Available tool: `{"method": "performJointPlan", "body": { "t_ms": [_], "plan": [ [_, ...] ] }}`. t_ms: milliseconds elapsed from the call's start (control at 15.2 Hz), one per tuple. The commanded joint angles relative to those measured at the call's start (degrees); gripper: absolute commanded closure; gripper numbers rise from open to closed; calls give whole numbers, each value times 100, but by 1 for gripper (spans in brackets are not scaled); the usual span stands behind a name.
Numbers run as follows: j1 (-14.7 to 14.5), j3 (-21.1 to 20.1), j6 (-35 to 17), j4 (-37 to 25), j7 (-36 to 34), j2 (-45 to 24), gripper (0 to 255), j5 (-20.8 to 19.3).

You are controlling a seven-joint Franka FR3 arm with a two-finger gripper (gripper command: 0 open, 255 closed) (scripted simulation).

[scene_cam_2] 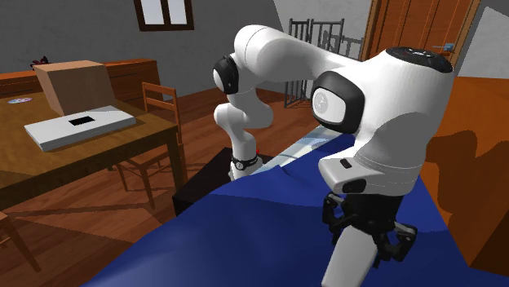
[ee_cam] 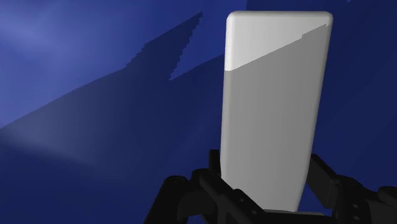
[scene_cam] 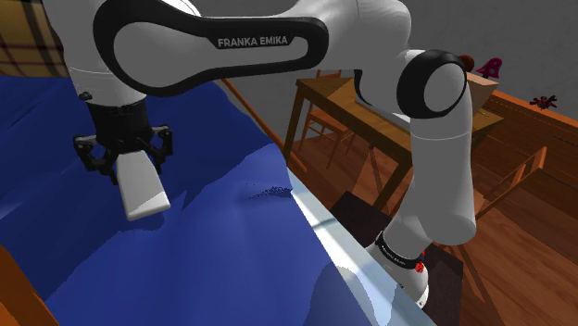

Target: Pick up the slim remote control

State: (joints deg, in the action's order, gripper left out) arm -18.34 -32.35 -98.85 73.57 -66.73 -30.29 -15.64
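The slim remote (scene_cam: 144, 188) is a plain light-grey slab with rounded corners. It hangs lengthwise out of my black gripper (scene_cam: 126, 159), which is shut on its upper end. In the second exterior view the remote (scene_cam_2: 349, 259) points down from the gripper (scene_cam_2: 367, 236) over the blue cover. Seen from the wrist, the remote (ee_cam: 273, 108) stands straight out from between the fingers (ee_cam: 321, 178), clasped on both sides by the gripper (ee_cam: 267, 188). Its shadow lies on the blue cover (ee_cam: 95, 108) apart from it, so it is off the surface.
The blue cover (scene_cam: 232, 250) spreads under the hand, with a pale edge (scene_cam: 343, 245) on the stand's side. Beyond it stand a wooden table (scene_cam_2: 90, 155) with a cardboard box (scene_cam_2: 72, 86) and a flat white box (scene_cam_2: 79, 126), and a chair (scene_cam_2: 161, 106). An orange-brown wall (scene_cam_2: 481, 163) rises close behind the arm.
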Motion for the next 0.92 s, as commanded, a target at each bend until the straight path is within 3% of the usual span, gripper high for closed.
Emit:
{"method": "performJointPlan", "body": {
  "t_ms": [0, 858],
  "plan": [
    [0, 0, 0, -1, 0, 1, 255, 0],
    [-236, 4, 933, -1099, 63, -139, 255, -44]
  ]
}}
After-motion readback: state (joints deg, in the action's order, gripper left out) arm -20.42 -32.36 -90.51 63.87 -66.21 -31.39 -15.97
